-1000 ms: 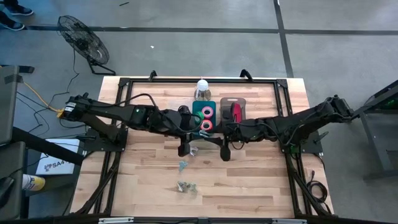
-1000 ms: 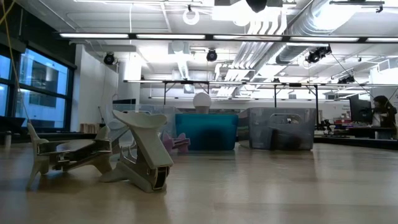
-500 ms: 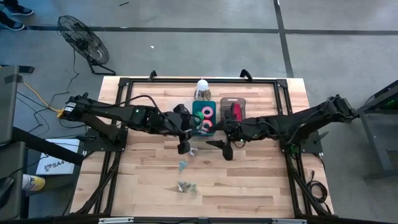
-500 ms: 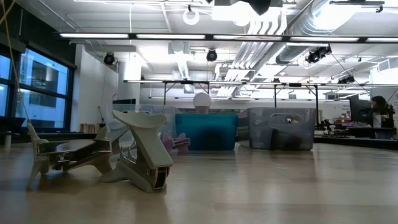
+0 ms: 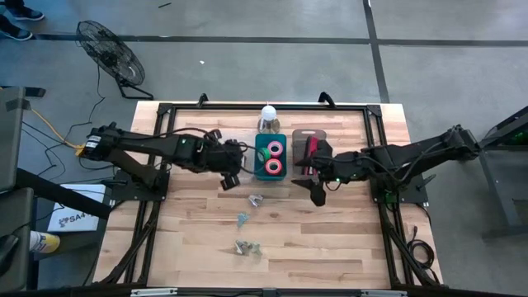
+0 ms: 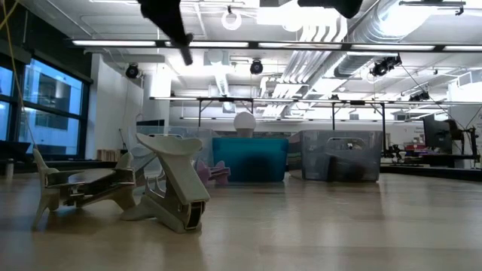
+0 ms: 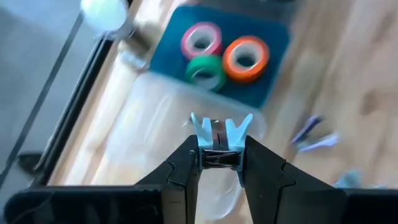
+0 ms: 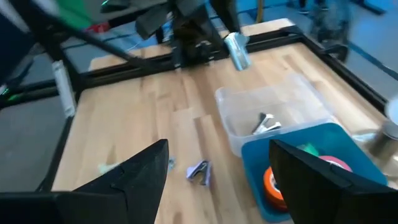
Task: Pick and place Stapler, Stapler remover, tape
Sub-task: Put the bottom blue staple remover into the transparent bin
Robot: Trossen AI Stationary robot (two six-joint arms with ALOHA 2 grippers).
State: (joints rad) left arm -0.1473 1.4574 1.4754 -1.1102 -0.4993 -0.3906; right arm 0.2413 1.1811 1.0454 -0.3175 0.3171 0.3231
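Pinching a staple remover [image 7: 219, 135] between the two fingers of my left pincer [image 7: 218, 160], I hold it by its body with the claws pointing away from me. I hang above the clear tub [image 7: 155, 127], which sits just beside the teal tray [image 7: 273, 37] that holds the tape rolls [image 7: 224, 57].

I judge this to be the placing step for this remover. The next move calls for lowering over the tub's opening and spreading my fingers so that the piece drops inside the walls, not onto the rim.

My right pincer [image 5: 318, 192] waits with its fingers spread wide and nothing between them, near the grey tray [image 5: 299, 134] where the red stapler [image 5: 313, 149] lies. One remover [image 8: 266, 123] already rests in the tub, as my right wrist view shows. Four more loose staple removers [image 5: 256, 199] lie on the table [image 5: 355, 239] nearer the front.

From above, the tub is nearly lost under my left arm, so I cannot tell how well I am centred over it. The low view shows only my left pincer's fingertips.
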